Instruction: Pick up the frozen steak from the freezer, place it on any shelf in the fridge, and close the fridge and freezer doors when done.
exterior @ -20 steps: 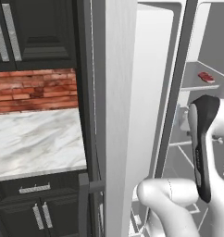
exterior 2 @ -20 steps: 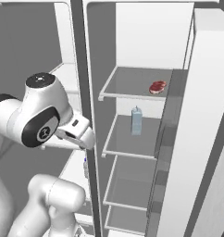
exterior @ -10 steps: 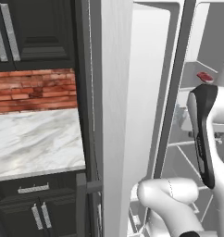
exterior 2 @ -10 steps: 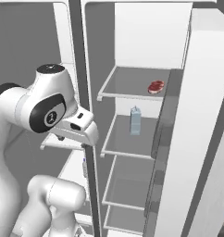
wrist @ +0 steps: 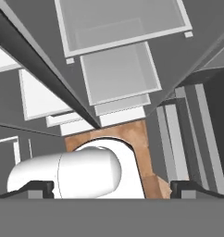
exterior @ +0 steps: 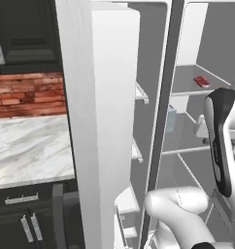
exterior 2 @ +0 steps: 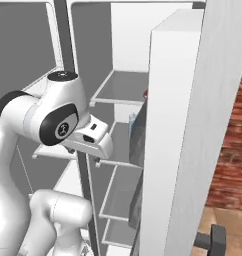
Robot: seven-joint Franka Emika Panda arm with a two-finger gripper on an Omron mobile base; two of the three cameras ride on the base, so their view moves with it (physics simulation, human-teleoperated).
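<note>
Overhead, both tall white doors stand open — the freezer door (exterior: 97, 121) at the left and the fridge door (exterior 2: 188, 130) at the right. Between them the white arm (exterior 2: 53, 125) rises before the grey shelves (exterior: 185, 87). Smallest, the red steak (exterior: 201, 81) lies on an upper fridge shelf, while the gripper (wrist: 112, 187) — fingertips (wrist: 40, 187) spread wide, holding nothing — points down over stacked shelves.

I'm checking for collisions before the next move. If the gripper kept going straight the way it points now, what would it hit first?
The gripper points steeply down. Its line likely meets the robot's own white link first, then the brown floor; depth is unclear.
</note>
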